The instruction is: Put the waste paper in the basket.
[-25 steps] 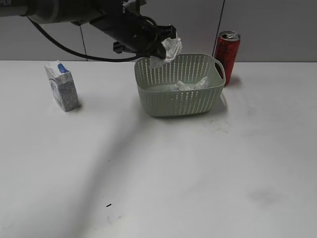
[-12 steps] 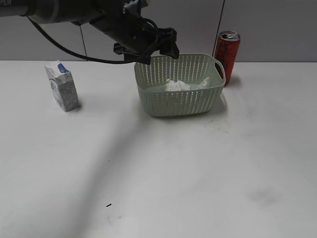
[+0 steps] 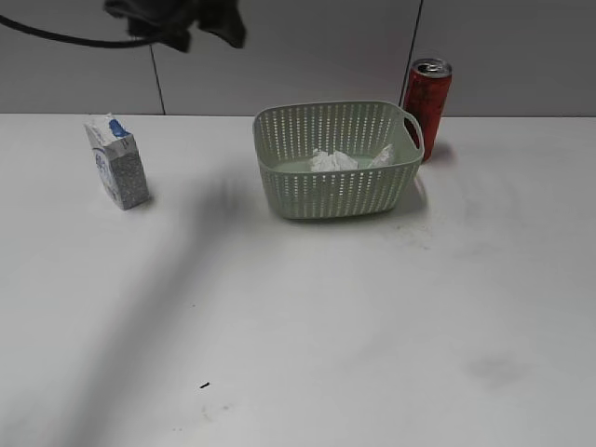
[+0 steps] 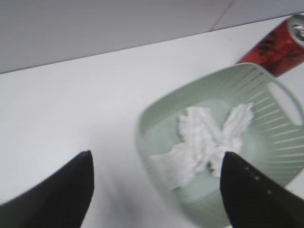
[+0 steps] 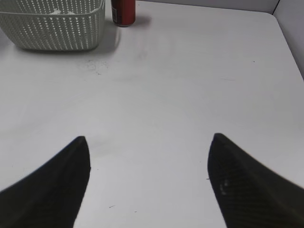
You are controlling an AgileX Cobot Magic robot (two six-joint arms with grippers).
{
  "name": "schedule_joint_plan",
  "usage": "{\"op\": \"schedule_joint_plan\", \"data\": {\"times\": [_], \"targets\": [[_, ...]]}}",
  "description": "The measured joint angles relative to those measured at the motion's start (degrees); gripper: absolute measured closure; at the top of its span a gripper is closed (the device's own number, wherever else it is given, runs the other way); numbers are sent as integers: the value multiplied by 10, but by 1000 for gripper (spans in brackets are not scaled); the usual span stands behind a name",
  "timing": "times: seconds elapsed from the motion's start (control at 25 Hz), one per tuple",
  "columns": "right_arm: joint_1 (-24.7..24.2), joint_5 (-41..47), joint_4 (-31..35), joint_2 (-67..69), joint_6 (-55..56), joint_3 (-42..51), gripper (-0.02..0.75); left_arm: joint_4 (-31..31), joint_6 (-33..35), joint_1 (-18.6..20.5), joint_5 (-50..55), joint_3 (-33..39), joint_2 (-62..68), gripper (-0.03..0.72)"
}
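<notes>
The left gripper (image 4: 156, 190) is spread wide and empty, up high above the table (image 3: 298, 326), and the waste paper (image 4: 204, 140) lies inside the green basket (image 3: 337, 191), so the job looks done.

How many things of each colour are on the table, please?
White paper wads: cannot count, they lie heaped in the basket
Green basket: 1
Red can: 1
White-and-blue pack: 1
Total: 3, plus the wads

Waste paper (image 3: 337, 160) inside basket (image 3: 335, 191); drink can (image 3: 426, 96) just right-behind; speckled pack (image 3: 116, 162) well left, on surface (image 3: 307, 317).
</notes>
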Motion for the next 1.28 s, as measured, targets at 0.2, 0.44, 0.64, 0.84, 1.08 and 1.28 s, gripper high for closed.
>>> {"op": "schedule_joint_plan", "data": {"times": [0.2,0.44,0.64,0.84,1.08,1.28], "targets": [[0,0,0,0,0,0,152,142,-2,96,146,0,-76,79],[0,0,0,0,1,0,152,168,-3,208,196,56,-180,99],[0,0,0,0,1,0,152,153,16,233,195,200,-319,102],[0,0,0,0,0,0,152,113,31,217,109,395,-485,102],[0,0,0,0,0,0,152,111,42,211,82,585,-681,106],[0,0,1,0,1,0,152,129,44,211,82,716,-816,111]]}}
